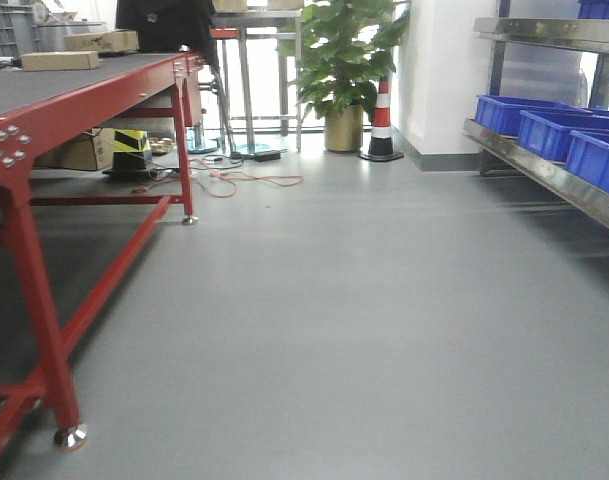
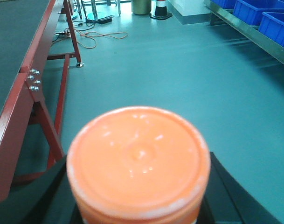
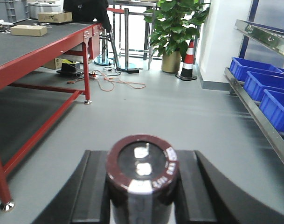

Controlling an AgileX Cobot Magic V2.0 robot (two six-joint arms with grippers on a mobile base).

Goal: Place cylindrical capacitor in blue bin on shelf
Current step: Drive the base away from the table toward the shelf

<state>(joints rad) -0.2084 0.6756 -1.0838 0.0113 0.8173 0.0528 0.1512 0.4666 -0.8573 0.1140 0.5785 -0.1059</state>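
The cylindrical capacitor [image 3: 142, 161] stands upright, clamped between the black fingers of the right gripper [image 3: 142, 200]. It looks small, stiff and probably light, but its smooth sleeve could slip, so a mid-body hold suits it. The left gripper [image 2: 138, 207] is closed on an orange cylinder [image 2: 138, 158], and the blue bins [image 3: 251, 70] line the shelf [image 3: 267, 36], well apart from the capacitor, showing nothing inside.

The shelf [image 1: 544, 175] carries blue bins [image 1: 554, 135] (side by side); boxes [image 1: 59, 60] lie on the red table [image 1: 84, 85].

Cylindrical capacitor [image 3: 142, 179]: dark, glossy, with a maroon-rimmed top and a light stripe down its side. It stands upright, clamped in the right gripper [image 3: 142, 196]. Shelf [image 3: 267, 39]: steel rack at right, well apart. Blue bins [image 3: 272, 105] sit in a row on its lower tier.
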